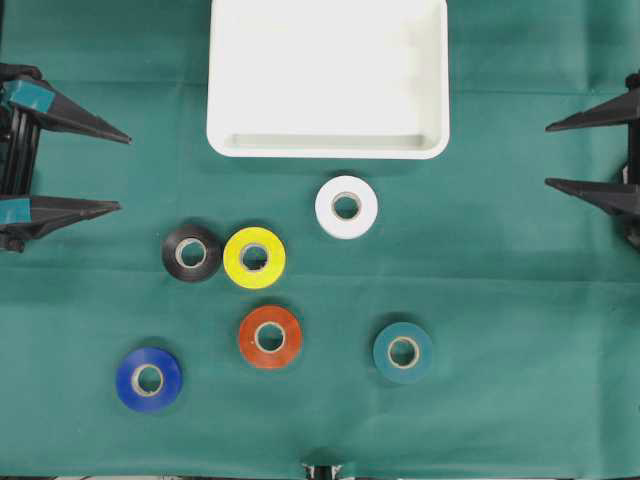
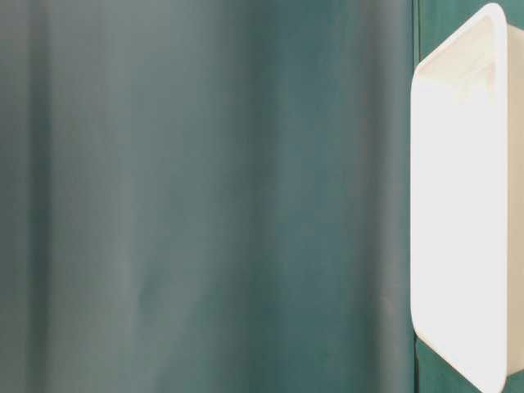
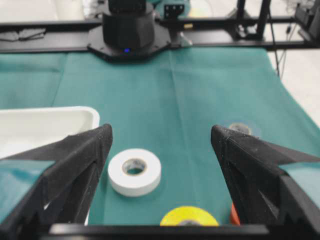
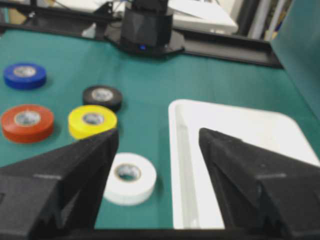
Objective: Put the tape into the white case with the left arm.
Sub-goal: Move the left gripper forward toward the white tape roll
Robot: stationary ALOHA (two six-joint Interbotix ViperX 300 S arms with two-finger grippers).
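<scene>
Tape: white roll (image 1: 346, 207) lies just below white case (image 1: 328, 146); we judge right gripper, spread and empty, probably nearer.

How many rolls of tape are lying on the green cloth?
6, none hidden overhead: white tape nearest the white case, black tape touching yellow tape, orange tape, teal tape, blue tape.

left pincer (image 1: 122, 171): prongs spread wide, empty, pointing inward | right pincer (image 1: 548, 155): prongs spread wide, empty, pointing inward
</scene>
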